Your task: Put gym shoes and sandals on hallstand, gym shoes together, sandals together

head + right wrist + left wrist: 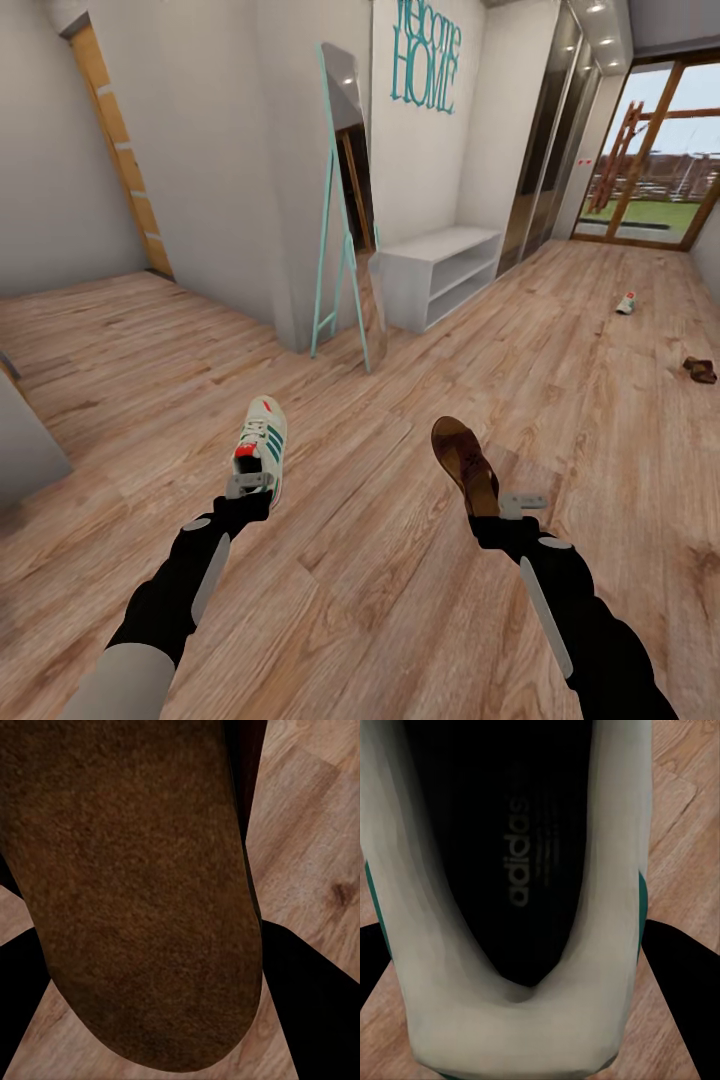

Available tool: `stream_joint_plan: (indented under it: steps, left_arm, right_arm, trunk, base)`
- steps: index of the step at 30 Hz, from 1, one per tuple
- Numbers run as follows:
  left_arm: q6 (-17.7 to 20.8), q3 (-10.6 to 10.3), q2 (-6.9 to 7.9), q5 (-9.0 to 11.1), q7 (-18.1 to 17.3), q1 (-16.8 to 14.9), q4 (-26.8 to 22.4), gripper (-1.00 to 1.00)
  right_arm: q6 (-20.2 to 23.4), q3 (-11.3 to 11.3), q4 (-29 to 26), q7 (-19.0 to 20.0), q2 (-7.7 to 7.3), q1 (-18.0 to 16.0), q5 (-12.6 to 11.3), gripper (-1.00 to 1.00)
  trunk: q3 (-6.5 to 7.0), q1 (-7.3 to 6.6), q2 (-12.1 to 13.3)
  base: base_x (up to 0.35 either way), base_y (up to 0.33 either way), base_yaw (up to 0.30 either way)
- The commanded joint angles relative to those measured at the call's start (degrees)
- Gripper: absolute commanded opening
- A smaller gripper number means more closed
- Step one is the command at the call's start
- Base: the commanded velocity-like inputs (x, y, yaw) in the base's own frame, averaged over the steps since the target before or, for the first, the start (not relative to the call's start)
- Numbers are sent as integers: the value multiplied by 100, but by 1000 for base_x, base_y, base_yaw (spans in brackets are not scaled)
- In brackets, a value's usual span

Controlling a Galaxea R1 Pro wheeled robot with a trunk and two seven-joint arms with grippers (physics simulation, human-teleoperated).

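Two shoes are off the floor already, one in each gripper. The left gripper [250, 487] is clamped on the heel of a cream gym shoe [262, 440] with green stripes and a red tongue; its wrist camera looks straight down the dark insole [521, 862], with the heel wall pinched between the black fingers [682, 997]. The right gripper [505, 505] grips the heel end of a brown sandal [465, 465], which stands up and away from it, toe forward; up close its suede-like footbed [135, 885] sits between the dark fingers [307, 1012].

Both arms are held out over the wood-plank corridor floor [400, 620]. Ahead, beside a teal-framed standing mirror [345, 200], stands the pale hallstand [440, 265], well apart from the robot. The second gym shoe [626, 302] and the second sandal [700, 370] lie on the floor far off to the right, near the glass door [650, 160].

The step in hand looks like the carry to the rack. Doing it well means keeping both grips firm, steering wide of the mirror's legs, and setting each shoe down with room beside it for its mate.
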Motion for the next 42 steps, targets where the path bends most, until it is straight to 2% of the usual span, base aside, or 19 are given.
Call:
stream_joint_plan:
  steps: [1,11,22,35,42]
  left_arm:
    - [36,23,-7,22,-28,-2,-7,-100]
    - [28,30,-7,22,-28,-2,-5,-100]
    - [29,31,-7,22,-28,-2,-9,-100]
    - [36,23,-7,22,-28,-2,-13,-100]
    - [36,23,-7,22,-28,-2,-13,-100]
  right_arm:
    - [28,0,-6,0,-1,-3,-5,-100]
    - [-5,0,-2,0,-1,2,18,-100]
    - [-7,-9,-10,0,-1,0,17,-100]
    - [-7,-9,-9,0,-1,0,17,-100]
    - [-7,-9,-11,0,-1,-1,17,-100]
  trunk:
    - [-2,-1,-2]
    - [5,-1,-2]
    - [5,-1,-2]
    - [5,-1,-2]
    - [-121,153,-283]
  base:
    - [0,0,0]
    - [-5,0,0]
    - [-180,-19,14]
    - [-8,-2,264]
    - [0,0,296]
